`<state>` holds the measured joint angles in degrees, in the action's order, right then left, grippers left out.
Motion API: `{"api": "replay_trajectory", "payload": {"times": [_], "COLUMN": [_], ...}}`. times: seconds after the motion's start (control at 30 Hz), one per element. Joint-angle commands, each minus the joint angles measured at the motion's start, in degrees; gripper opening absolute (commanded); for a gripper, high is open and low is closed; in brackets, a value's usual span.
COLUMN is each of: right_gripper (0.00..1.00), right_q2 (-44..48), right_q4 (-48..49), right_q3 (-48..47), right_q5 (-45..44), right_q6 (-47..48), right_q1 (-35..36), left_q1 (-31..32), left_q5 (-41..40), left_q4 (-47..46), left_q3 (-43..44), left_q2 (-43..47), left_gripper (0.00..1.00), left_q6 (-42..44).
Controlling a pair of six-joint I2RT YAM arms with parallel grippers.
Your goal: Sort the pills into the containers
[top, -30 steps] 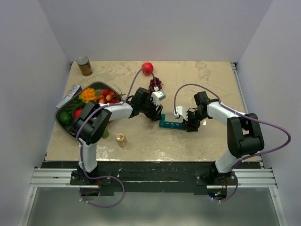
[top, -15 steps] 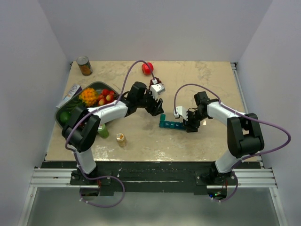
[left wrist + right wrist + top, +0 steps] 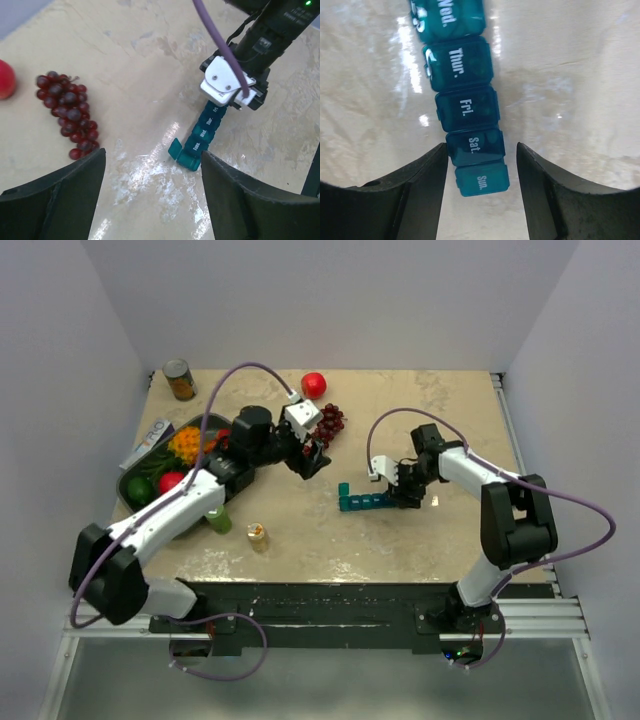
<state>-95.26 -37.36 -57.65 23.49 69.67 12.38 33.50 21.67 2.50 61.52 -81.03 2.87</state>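
Note:
The containers are one teal pill organiser (image 3: 364, 503) lying mid-table, its day lids readable (image 3: 465, 106). The end lid on its left (image 3: 175, 149) stands flipped up. My right gripper (image 3: 481, 186) is open and straddles the Sat. and Sun. end. Its left finger (image 3: 422, 182) is almost against the organiser and its right finger (image 3: 545, 187) stands apart. My left gripper (image 3: 152, 200) is open and empty above bare table, a short way left of the organiser (image 3: 203, 135). In the top view it hangs near the grapes (image 3: 308, 455). No pills show in any view.
Grapes (image 3: 330, 420) and a red apple (image 3: 314, 385) lie at the back. A dark green fruit tray (image 3: 130, 502) sits at the left, a can (image 3: 180, 380) at the back left. A green bottle (image 3: 218, 521) and a small amber bottle (image 3: 258, 534) stand near the front.
My left gripper has drawn back from the organiser's open end towards the left and rear, and its jaws have widened. The right gripper has stayed at the organiser's other end, opening slightly.

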Motion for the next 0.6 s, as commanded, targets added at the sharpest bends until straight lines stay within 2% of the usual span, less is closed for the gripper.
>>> {"api": "replay_trajectory", "payload": {"times": [0.0, 0.2, 0.37, 0.57], "right_gripper": [0.62, 0.76, 0.84, 0.89], "right_q2": [-3.1, -1.0, 6.3, 16.2], "right_q4": [-0.2, -4.0, -9.2, -6.4], "right_q3": [-6.3, -8.9, -8.2, -9.3], "right_q5": [-2.7, -0.8, 2.8, 11.1], "right_q6": [0.6, 0.5, 0.2, -9.1], "right_q1": [0.2, 0.2, 0.2, 0.3], "left_q1": [-0.9, -1.3, -1.5, -1.4], "left_q5": [-6.7, -14.5, -23.5, -24.8], "left_q4": [5.8, 12.2, 22.7, 34.2], "left_q3": [-1.3, -6.9, -10.1, -9.0], "left_q2": [9.6, 22.5, 30.6, 34.2], "left_gripper": [0.82, 0.99, 0.99, 0.99], "left_q6": [0.8, -8.2, -19.4, -24.5]}}
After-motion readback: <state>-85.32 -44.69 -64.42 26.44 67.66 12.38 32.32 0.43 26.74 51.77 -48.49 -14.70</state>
